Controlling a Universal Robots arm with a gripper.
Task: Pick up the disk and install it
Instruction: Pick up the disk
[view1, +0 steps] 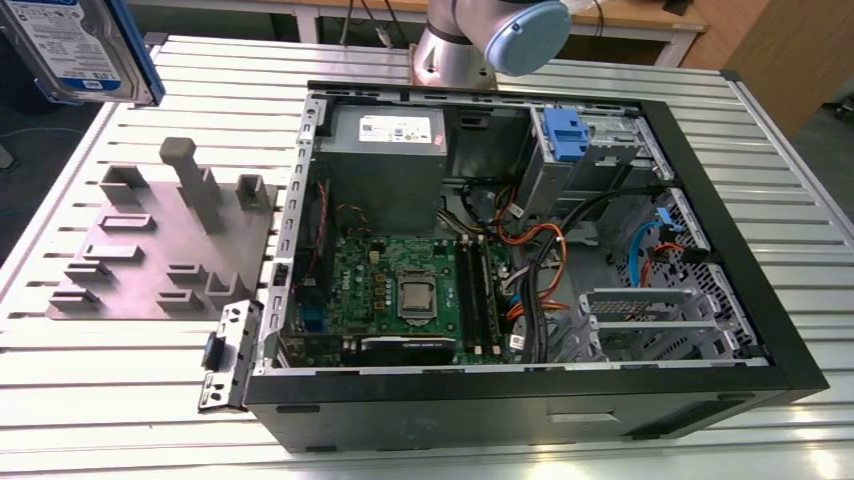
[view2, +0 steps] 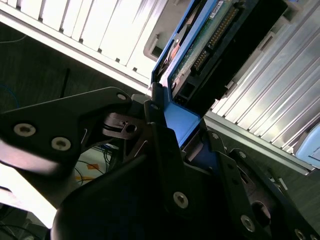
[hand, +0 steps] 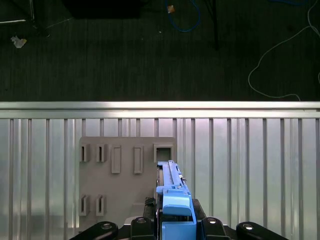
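Observation:
The disk (view1: 74, 45), silver with a white-and-blue label and a blue bracket, hangs in the air at the exterior view's far upper left, above the table's corner. In the first wrist view the disk (hand: 171, 192) shows edge-on over the grey fixture plate (hand: 125, 185). My gripper (hand: 175, 225) is shut on the blue bracket, with a black finger (hand: 142, 225) on either side. The second wrist view shows the disk (view2: 200, 50) from its circuit-board side, with my gripper (view2: 182, 132) clamped on the blue bracket end.
An open black computer case (view1: 534, 400) lies on the slatted aluminium table (view1: 774, 140). Inside it are a grey power-supply box (view1: 387, 135), a motherboard (view1: 400, 290), cables and a drive cage with a blue latch (view1: 567, 135). The grey fixture plate (view1: 160, 245) with upright pegs sits at the exterior view's left. The arm's base (view1: 474, 45) stands behind the case.

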